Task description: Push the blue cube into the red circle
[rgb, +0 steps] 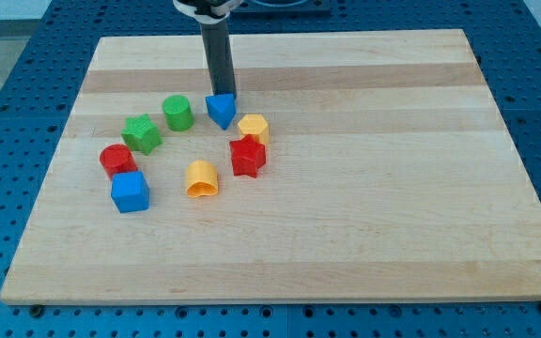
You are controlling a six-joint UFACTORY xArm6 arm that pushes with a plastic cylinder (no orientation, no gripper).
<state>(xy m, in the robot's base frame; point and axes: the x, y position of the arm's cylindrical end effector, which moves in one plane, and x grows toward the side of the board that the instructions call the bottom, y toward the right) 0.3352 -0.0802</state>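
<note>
The blue cube [130,192] sits at the view's lower left of the block cluster. The red circle [116,160], a red cylinder, stands just above it, touching or nearly touching. My tip [222,93] is at the end of the dark rod, near the view's top centre. It rests against the top edge of a blue triangular block [220,110]. The tip is well to the right of and above the blue cube.
A green star-like block [142,133] and a green cylinder [177,113] lie left of the tip. A yellow hexagonal block [253,128] and a red star block [248,156] lie lower right, and a yellow half-round block [200,178] lies below and slightly left. The wooden board [346,207] sits on a blue perforated table.
</note>
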